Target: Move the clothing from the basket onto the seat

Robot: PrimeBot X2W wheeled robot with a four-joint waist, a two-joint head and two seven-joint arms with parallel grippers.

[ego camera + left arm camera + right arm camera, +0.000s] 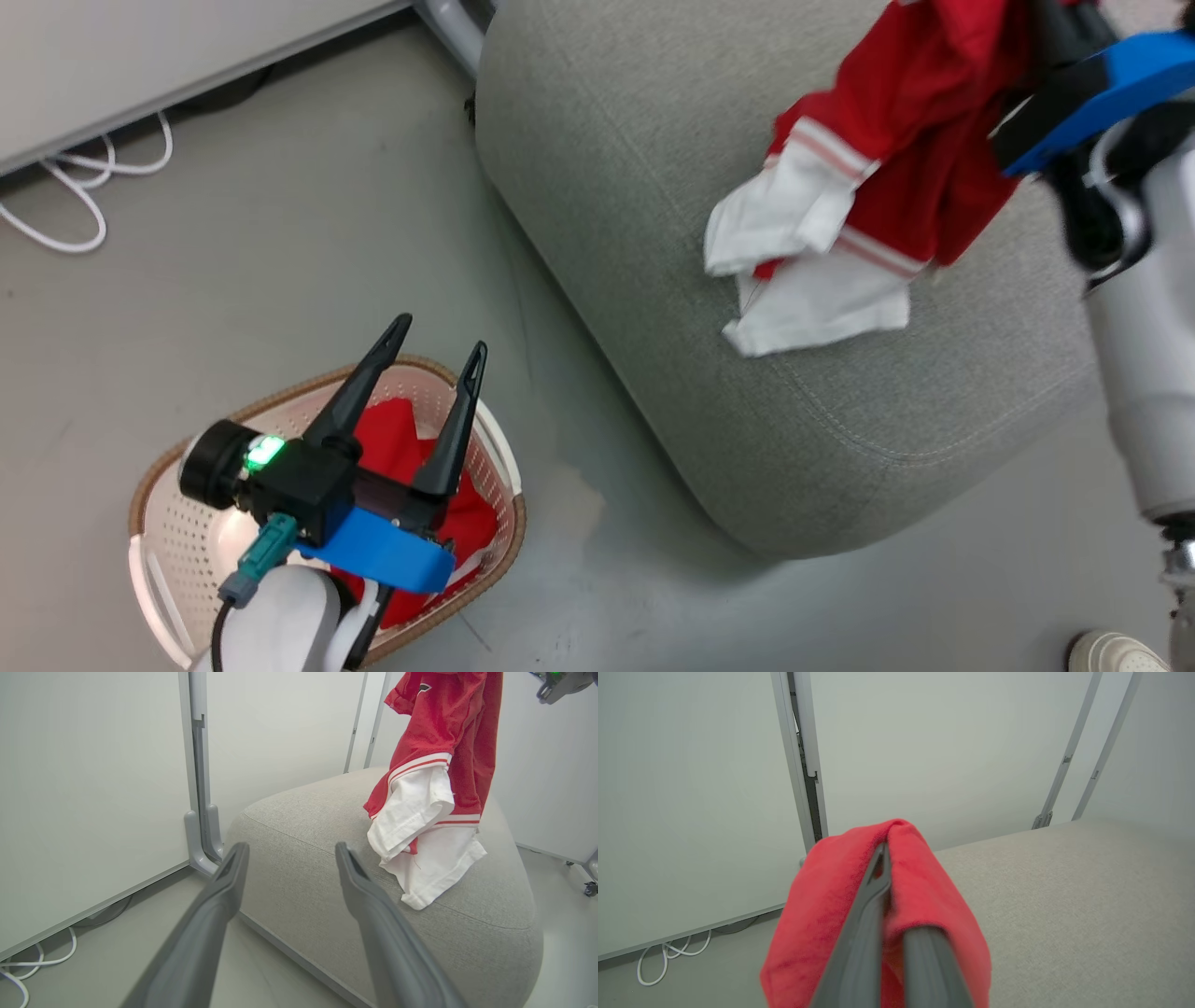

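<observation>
The red garment (887,159) hangs from the right gripper (883,868), clamped on its fabric, white hem touching the sofa (607,233). Lowering it further before letting go should settle it away from the edge. More red clothing (392,439) lies in the basket (159,551) beneath the left gripper (443,334), spread wide, empty.

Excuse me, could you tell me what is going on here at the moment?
The robot is emptying a basket onto a sofa. Its right end effector is shut on a red and white garment that hangs over the sofa, its white end seemingly touching it. The left end effector is open over the basket, where more red fabric lies.
</observation>
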